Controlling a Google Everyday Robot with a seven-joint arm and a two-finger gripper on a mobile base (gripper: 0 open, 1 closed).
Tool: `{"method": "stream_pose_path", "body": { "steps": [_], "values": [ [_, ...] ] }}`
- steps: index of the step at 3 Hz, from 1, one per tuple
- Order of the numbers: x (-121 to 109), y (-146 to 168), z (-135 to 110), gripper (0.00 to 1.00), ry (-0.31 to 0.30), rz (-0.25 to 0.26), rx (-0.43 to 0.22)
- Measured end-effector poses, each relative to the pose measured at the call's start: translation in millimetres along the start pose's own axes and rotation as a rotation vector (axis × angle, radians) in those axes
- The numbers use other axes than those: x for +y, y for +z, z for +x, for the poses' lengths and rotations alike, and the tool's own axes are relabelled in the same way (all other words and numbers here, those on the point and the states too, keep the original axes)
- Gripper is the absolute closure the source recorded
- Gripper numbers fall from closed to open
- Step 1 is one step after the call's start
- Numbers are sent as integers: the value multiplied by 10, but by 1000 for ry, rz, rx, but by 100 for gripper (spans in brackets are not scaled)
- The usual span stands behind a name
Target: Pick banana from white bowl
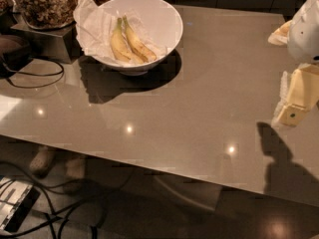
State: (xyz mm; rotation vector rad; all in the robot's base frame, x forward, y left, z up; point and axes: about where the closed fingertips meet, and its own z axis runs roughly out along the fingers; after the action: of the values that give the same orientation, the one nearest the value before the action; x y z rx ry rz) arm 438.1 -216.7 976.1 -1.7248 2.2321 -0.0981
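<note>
Right now my gripper (293, 103) hangs at the far right of the scene, well apart from the white bowl (167, 16) and lower in the frame than it. It is cream-coloured and sits above the table (199, 108), partly cut off by the right edge. It is fully open, and I see nothing of the bowl's contents in it. Its dark shadow falls on the table just below it.

The white bowl stands on the table near the top of the frame, left of centre. It is large, round and glossy, lined with crumpled white paper (94, 21) that spills over the bowl's left rim. Two bananas lie side by side inside it, stems pointing toward the bowl's far rim. The banana (138, 45) I am after is the slimmer one on the right side of the bowl, flecked with brown, with a darker tip near the bowl's front wall. The plumper banana (119, 46) lies just to its left, touching or nearly touching it.

Left of the bowl, a jar (45, 1) filled with something brown and lumpy stands on a dark box (45, 41). A black cable (35, 76) loops on the table below and left of the bowl. The bowl's shadow spreads across the table on its near side.
</note>
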Motion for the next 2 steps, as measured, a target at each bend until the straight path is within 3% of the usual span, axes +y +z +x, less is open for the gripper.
{"method": "stream_pose_path", "body": {
  "steps": [1, 2],
  "values": [
    [0, 0, 0, 0, 0, 0, 0],
    [-147, 10, -182, 0, 48, -20, -6]
  ]
}}
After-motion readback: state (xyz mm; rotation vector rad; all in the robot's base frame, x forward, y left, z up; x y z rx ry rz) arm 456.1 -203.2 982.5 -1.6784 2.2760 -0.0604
